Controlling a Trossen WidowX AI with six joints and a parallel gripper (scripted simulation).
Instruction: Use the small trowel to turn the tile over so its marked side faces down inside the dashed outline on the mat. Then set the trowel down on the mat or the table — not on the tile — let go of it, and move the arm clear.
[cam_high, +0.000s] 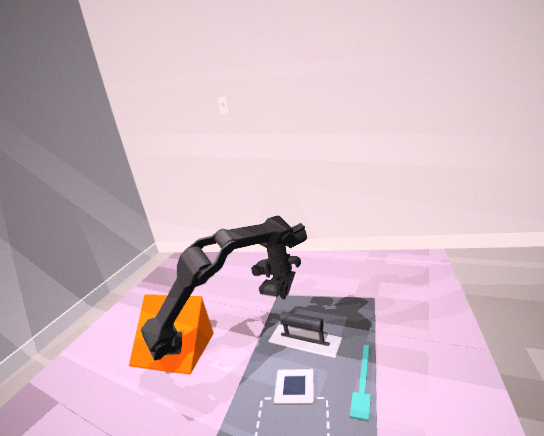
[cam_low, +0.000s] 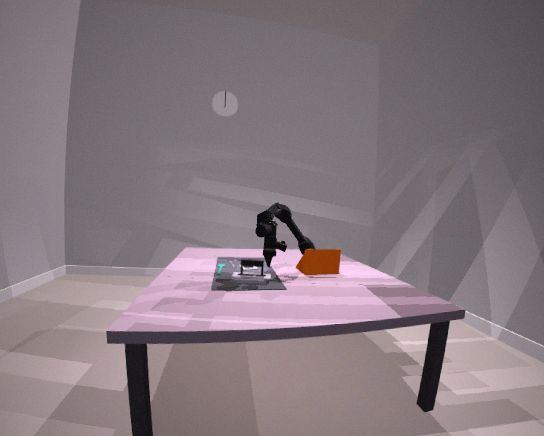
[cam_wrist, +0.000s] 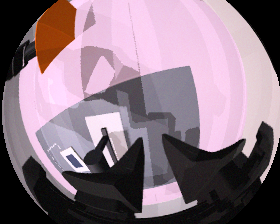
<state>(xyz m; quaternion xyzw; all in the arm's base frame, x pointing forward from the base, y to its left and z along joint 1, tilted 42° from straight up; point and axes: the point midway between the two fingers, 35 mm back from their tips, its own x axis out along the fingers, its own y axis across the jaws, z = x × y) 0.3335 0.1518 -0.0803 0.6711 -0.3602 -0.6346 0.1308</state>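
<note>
The tile (cam_high: 294, 385) (cam_wrist: 74, 160) lies flat, its dark marked square facing up, at the far edge of the dashed outline (cam_high: 326, 398). A white flat plate (cam_high: 332, 347) (cam_wrist: 95, 122) with a raised black bar handle (cam_high: 302, 321) (cam_wrist: 92, 159) stands on the mat (cam_high: 240, 405) (cam_low: 230, 282) (cam_wrist: 185, 100) behind the tile. A teal tool (cam_high: 360, 406) (cam_low: 220, 268) with a flat blade and long thin handle lies along the mat's right side in the top view. My gripper (cam_high: 284, 296) (cam_low: 269, 265) (cam_wrist: 151, 138) points down above the mat's far end, beyond the black handle. Its fingers are slightly apart, with nothing between them.
A large orange block (cam_high: 192, 320) (cam_low: 322, 262) (cam_wrist: 57, 30) stands on the pink table (cam_high: 475, 395) (cam_low: 325, 305) at the arm's base, left of the mat in the top view. The black handle rises above its plate, close to the gripper.
</note>
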